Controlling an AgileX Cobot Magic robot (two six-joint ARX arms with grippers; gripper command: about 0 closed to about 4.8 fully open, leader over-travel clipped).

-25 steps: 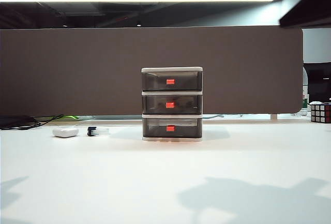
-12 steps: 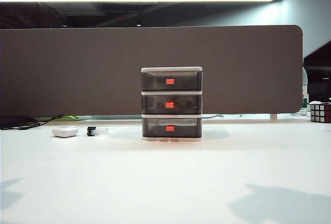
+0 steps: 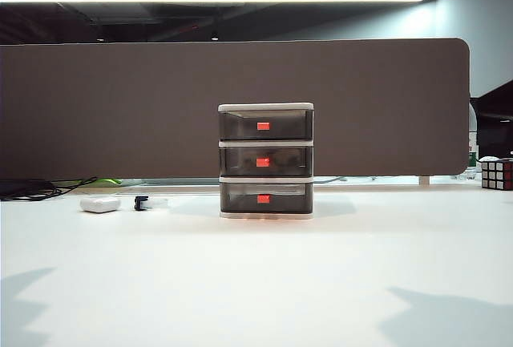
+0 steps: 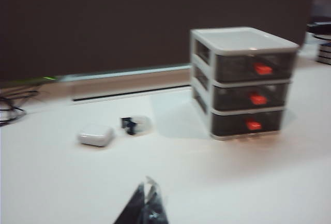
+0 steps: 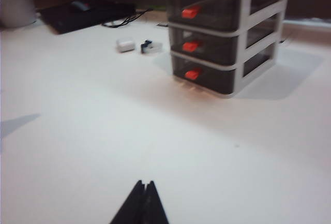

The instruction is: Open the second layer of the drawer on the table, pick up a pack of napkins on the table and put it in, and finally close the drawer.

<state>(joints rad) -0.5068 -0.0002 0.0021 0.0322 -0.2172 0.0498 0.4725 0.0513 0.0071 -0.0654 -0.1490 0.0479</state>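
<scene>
Smoky drawer [image 3: 265,160], all 3 tiers shut; left tool [image 4: 148,195], right tool [image 5: 144,193] pinched closed, empty.

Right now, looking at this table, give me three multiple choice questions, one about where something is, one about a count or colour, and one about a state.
1. Where does the small white case lie?
A. On top of the drawer
B. On the table, left of the drawer in the exterior view
C. Inside the bottom tier

2. How many red-orange tabs show on the front of the drawer?
A. Two
B. Three
C. Five

3. What state is the second layer in?
A. Pushed in, flush with the other tiers
B. Pulled halfway out
C. Lifted out and lying on the table

Answers:
1. B: it sits on the white tabletop apart from the drawer, beside a small black and white item.
2. B: one tab on each of three tiers.
3. A: all three fronts line up, and both the left hand and right hand are shut, well short of the drawer.
</scene>
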